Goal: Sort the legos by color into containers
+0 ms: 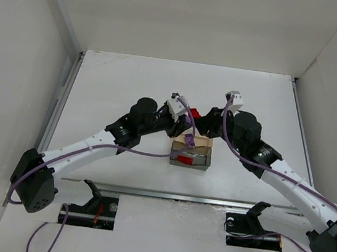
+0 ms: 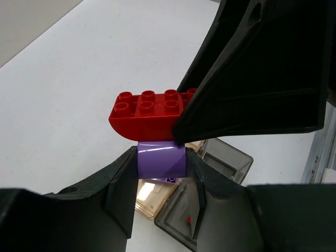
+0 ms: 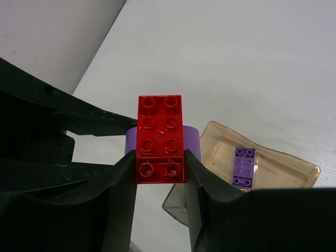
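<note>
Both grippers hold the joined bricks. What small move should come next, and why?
Probably ease the two arms gently apart: the left gripper clamps the purple brick, the right gripper clamps the red brick, and the two are stuck together.

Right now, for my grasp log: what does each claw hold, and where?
Left claw pinches the purple piece by its sides; right claw, the red brick by its long sides.

No readable text, label, brand, number or sign in any view. Studs on the red brick [image 3: 160, 137] may carry embossed marks, but they are too small and blurred to read.
</note>
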You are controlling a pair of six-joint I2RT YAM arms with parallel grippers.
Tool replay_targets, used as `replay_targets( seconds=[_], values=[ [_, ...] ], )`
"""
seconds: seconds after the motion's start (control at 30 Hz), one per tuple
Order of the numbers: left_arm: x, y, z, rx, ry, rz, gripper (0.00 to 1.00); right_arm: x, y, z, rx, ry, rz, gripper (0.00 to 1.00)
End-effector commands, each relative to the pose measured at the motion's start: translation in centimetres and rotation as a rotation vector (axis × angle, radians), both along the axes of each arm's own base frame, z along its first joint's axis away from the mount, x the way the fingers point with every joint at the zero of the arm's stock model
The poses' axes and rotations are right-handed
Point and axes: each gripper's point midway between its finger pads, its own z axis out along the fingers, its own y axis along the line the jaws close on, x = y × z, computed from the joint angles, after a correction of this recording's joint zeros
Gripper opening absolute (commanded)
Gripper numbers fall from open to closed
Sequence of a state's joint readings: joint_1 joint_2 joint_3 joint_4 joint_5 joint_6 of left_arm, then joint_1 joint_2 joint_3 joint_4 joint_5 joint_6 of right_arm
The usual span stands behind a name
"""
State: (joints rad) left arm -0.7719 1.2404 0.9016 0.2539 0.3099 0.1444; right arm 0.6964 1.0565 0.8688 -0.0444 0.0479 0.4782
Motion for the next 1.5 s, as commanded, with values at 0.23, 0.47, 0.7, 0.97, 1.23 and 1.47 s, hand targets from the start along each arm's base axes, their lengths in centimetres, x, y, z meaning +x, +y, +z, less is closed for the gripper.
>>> replay_targets(
  seconds=[0.23, 0.47, 0.7, 0.97, 1.23, 1.47],
  values=[
    [-0.8, 6.6, -5.4, 0.15, 0.092, 0.173, 0.0, 1.5, -2.7, 1.8, -0.043, -0.029, 0.004, 0.0],
    [-0.1, 8.4, -6.1, 0.175, 0.096, 0.278, 0.0, 0.7, -2.1, 0.5, -0.066, 0.063, 0.048, 0.0],
    [3.9, 12.3, -2.8, 0.118, 0.006, 0.598, 0.0, -8.3, 1.4, -8.1, -0.219, 0.412, 0.461, 0.07],
    [4.7, 12.1, -2.0, 0.074, -0.048, 0.613, 0.0, -7.2, 3.5, -10.4, -0.241, 0.48, 0.51, 0.1],
    [4.4, 12.1, -0.9, 0.041, -0.107, 0.59, 0.0, -6.3, 3.3, -13.5, -0.363, 0.528, 0.497, 0.51],
    [3.9, 10.4, -1.1, 0.064, -0.159, 0.46, 0.0, -3.9, 2.7, -11.0, -0.426, 0.447, 0.417, 0.66]
  ],
)
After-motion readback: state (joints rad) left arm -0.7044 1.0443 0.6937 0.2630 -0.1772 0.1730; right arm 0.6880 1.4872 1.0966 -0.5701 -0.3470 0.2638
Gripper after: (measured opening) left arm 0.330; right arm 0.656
